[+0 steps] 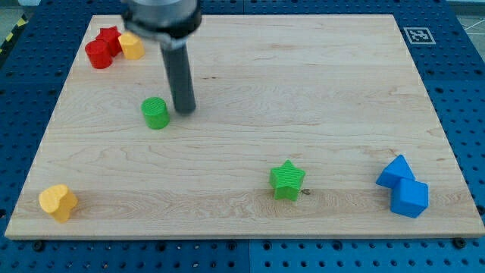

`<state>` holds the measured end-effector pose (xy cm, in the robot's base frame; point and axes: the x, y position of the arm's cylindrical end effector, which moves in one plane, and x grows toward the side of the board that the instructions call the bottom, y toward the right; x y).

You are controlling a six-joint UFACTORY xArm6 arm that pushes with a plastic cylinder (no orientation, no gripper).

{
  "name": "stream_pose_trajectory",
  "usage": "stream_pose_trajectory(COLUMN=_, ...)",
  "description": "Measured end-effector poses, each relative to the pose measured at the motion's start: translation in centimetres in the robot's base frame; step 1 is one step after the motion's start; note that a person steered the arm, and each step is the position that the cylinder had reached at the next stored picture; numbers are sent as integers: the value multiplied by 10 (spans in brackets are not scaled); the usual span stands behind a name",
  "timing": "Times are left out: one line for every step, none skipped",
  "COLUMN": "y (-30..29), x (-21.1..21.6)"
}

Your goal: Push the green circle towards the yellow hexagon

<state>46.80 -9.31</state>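
Blue pegboard w/ rows of holes surrounds a pale wooden bench (pixel 250 68), seen from the one camera view; a black-and-white marker tag (pixel 417 35) sits at the board's top right corner.

Rod (pixel 180 80) comes down from the view's top, dark & straight, from a blurred dark mount at the top edge. My tip (pixel 184 111) rests on the wood just right of the green circle (pixel 155 113), slightly higher in the view; a thin gap seems to show btwn them, contact can't be confirmed. End effector: plain rod only, no jaws, so nothing opens or closes & nothing is held.

Green circle sits in the upper left part of the bench, upright. Yellow hexagon (pixel 132 45) is near the top left corner, up & left of the circle, well apart from it. Yellow hexagon touches a red block (pixel 111 37), prob star-shaped, and a 2nd red block (pixel 98 54), roundish, exact shape unclear, sits just left & below, touching the first.

Bottom left corner: yellow heart-like block (pixel 58 202), alone. Bottom centre-right: green star (pixel 287 180). Far right, low: two blue blocks touching, upper one (pixel 396 171) w/ a peaked top, lower one (pixel 411 198) more cube-like.
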Motion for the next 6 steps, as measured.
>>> stream_pose_trajectory(y=-9, x=86)
stream_pose_trajectory(y=-35, x=93)
stream_pose_trajectory(y=-52, x=35)
stream_pose_trajectory(y=-54, x=-29)
stream_pose_trajectory(y=-62, x=-81)
stream_pose_trajectory(y=-86, x=-100)
